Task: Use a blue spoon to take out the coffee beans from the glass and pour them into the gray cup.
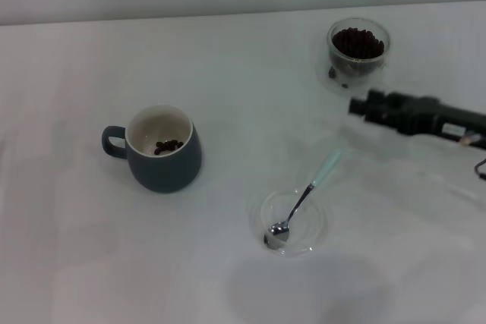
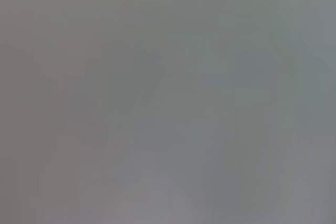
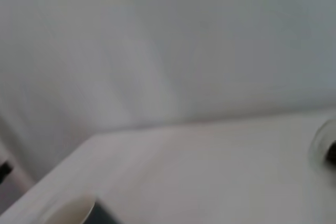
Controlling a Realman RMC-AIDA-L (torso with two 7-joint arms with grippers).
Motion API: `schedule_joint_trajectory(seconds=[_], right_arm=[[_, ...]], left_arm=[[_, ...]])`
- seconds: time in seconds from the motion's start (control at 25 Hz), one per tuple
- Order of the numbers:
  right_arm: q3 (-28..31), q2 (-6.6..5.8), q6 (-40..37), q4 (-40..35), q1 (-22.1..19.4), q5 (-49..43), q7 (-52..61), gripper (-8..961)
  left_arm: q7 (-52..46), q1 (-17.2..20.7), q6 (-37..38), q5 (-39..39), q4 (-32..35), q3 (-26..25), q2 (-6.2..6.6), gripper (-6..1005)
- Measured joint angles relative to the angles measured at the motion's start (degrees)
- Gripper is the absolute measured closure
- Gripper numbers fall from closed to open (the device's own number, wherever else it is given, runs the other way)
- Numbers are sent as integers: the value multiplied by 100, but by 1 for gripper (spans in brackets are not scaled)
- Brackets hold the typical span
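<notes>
Although a few beans (image 1: 168, 146) lay in the cup (image 1: 163, 153), the glass (image 1: 358, 52) stayed nearly full, the spoon (image 1: 304, 199) sat on its saucer (image 1: 319, 227), and the right gripper (image 1: 357, 105) (jaws' state unclear) held nothing visible.

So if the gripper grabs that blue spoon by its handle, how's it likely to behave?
The blue spoon looks thin and rigid, so probably light. Its bowl rests in the clear saucer with the handle angled over the rim, so it may pivot or slide when nudged. The slim, smooth handle could slip in the right gripper.

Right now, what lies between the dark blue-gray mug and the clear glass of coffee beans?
In the head view, only bare white table lies between mug and glass.
</notes>
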Motion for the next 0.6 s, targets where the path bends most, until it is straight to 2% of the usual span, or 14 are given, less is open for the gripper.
schedule_joint_trajectory(seconds=[0.24, 0.36, 0.44, 0.6], right_arm=[[1582, 80, -20, 393, -73, 151, -1466, 201], [2350, 89, -114, 1044, -96, 679, -2797, 169], [2866, 93, -150, 1640, -121, 1189, -4117, 147], [3276, 98, -174, 2248, -136, 1710, -5674, 104]], left_arm=[[-4, 3, 0, -1, 0, 0, 0, 229], [-5, -8, 0, -86, 0, 0, -1, 228], [-6, -13, 0, -171, 0, 0, -5, 227], [-14, -13, 0, -248, 0, 0, -8, 227]])
